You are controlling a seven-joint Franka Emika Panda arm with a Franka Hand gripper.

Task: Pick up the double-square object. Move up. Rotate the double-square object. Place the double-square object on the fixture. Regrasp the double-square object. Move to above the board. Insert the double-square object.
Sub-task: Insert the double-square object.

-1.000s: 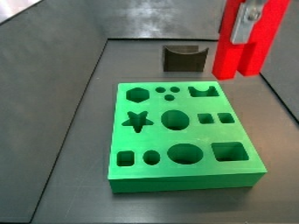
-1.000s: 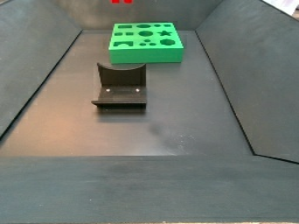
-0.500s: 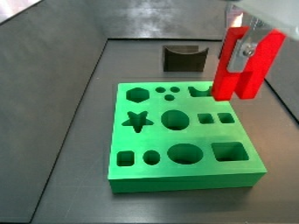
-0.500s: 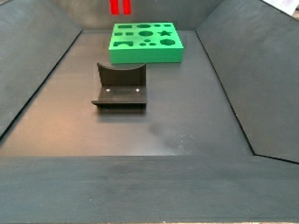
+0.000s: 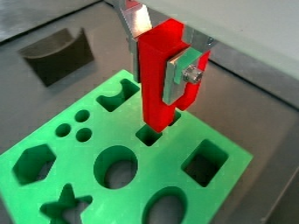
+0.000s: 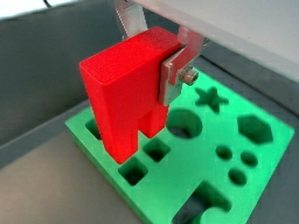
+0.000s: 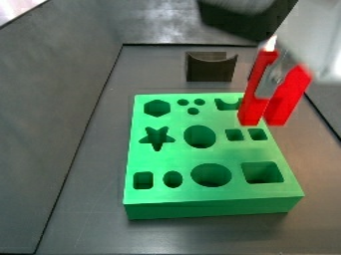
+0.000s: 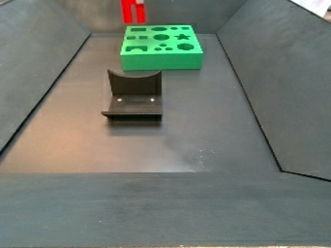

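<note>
Fingers [image 5: 184, 72] clamping the double-square object [image 5: 160, 79], long axis vertical.
I am lowering the gripper [image 5: 163, 48] toward the board's [image 5: 233, 157] right-side small square cut-outs [image 5: 149, 134], object's lower end hanging just above them.

pincer [image 5: 162, 52] cut off by frame edge, double-square object [image 8: 132, 12] tiny and cropped, motion-blurred [image 7: 270, 88]

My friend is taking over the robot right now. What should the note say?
Gripper: shut on the double-square object, holding it upright just above the board, its lower end over the small square cut-outs.
Fixture: on the floor apart from the board, nothing on it.
Done: pick-up, fixture step and regrasp, it seems; the piece is over the board.
Left: lower it into its cut-out, then let go.
</note>
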